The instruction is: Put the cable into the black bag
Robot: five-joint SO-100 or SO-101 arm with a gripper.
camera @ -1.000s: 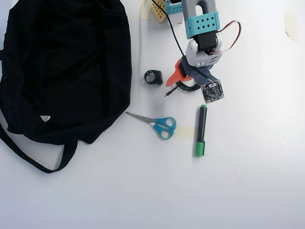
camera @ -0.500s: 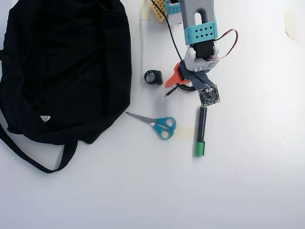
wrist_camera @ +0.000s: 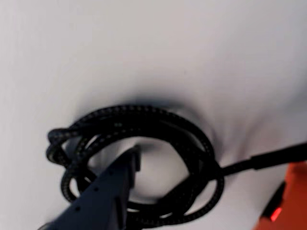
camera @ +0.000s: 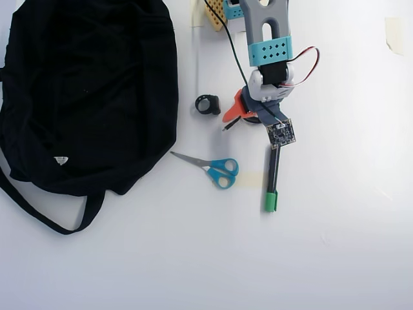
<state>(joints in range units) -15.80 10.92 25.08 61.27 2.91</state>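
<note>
The black braided cable (wrist_camera: 144,112) lies coiled on the white table, its stiff plug end (wrist_camera: 280,154) pointing right. My gripper (wrist_camera: 211,167) is open and low over the coil. The grey finger (wrist_camera: 125,165) sits inside the loop and the orange finger (wrist_camera: 292,201) is outside it to the right, so the coil's right side lies between them. In the overhead view the gripper (camera: 244,113) covers most of the cable; only a short end (camera: 228,126) shows. The black bag (camera: 90,90) lies flat at the left, well apart from the gripper.
In the overhead view a small black ring (camera: 208,104) lies between bag and gripper. Blue-handled scissors (camera: 218,170) and a green-capped marker (camera: 272,184) lie below the gripper. The bag's strap (camera: 45,216) loops out at the lower left. The arm (camera: 266,32) comes in from the top.
</note>
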